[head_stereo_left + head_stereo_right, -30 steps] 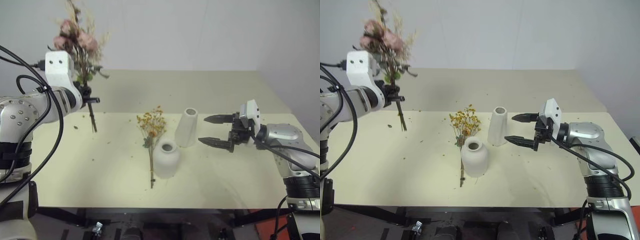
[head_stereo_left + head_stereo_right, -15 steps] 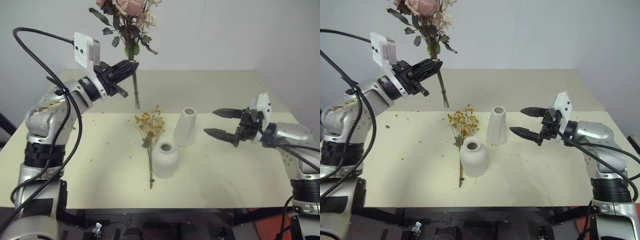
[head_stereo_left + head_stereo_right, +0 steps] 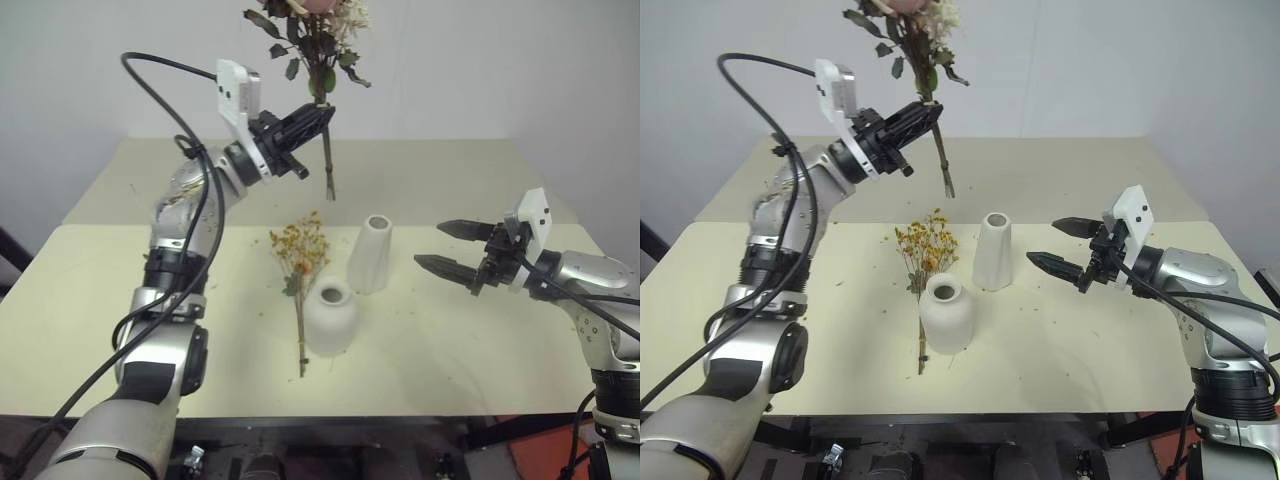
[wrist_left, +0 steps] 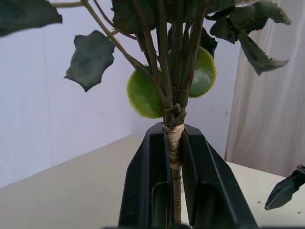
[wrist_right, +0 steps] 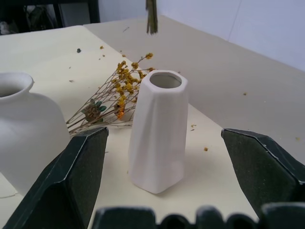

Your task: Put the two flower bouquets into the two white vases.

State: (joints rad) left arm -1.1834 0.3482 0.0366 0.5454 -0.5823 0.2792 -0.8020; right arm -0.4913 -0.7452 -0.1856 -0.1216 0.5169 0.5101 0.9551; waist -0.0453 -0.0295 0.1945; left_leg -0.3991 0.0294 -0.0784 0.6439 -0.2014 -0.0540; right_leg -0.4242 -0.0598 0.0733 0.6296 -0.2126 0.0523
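My left gripper (image 3: 318,116) is shut on the stems of the pink rose bouquet (image 3: 318,40), held upright high above the table; the stem tips hang behind the tall tapered white vase (image 3: 371,254). In the left wrist view the bound stems (image 4: 174,143) sit clamped between the two fingers. The short round white vase (image 3: 330,318) stands in front of the tall one. The yellow-orange bouquet (image 3: 300,262) lies flat on the table, its stems running past the round vase's left side. My right gripper (image 3: 447,251) is open, level with the tall vase (image 5: 157,130) and to its right, holding nothing.
The cream table (image 3: 200,330) carries scattered petal crumbs. A second table surface (image 3: 440,170) lies behind, against a pale wall. Bare tabletop stretches left of the yellow bouquet and in front of the right gripper.
My left arm has swung the rose bouquet to the right and higher, from the table's left side to above and behind the vases. The right gripper has barely shifted and stays open.
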